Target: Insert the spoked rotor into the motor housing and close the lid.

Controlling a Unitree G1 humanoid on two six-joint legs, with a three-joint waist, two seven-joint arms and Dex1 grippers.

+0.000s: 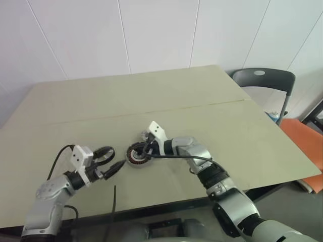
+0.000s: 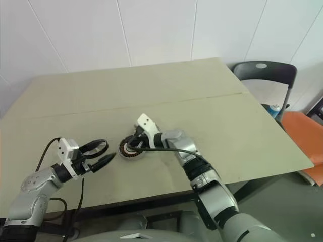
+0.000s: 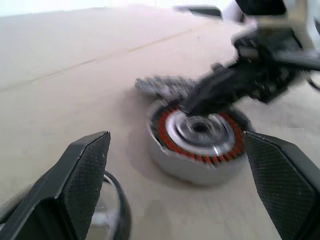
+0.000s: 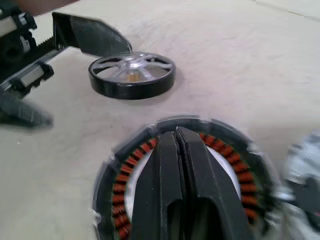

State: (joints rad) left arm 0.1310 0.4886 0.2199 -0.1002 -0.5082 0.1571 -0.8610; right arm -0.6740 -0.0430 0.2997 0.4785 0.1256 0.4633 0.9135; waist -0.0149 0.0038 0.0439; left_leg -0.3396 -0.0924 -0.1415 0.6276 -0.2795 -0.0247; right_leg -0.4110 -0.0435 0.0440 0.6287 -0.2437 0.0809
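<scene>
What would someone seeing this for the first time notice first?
The motor housing, with its ring of copper-red windings, sits near the middle of the tan table, and the shut right gripper is poised over its pale centre. To its left the open left gripper has one finger over the black spoked rotor lying flat on the table.

my pale beige tabletop [image 1: 212, 116] with a thin seam across it, round copper-wound motor housing [image 1: 137, 154] lying flat, black spoked rotor ring [image 4: 132, 74] near it, grey notched lid [image 3: 162, 85] just beside the housing

The spoked rotor [image 4: 132, 75] lies on the table [image 1: 212, 106], left of the motor housing [image 3: 197, 137].
</scene>
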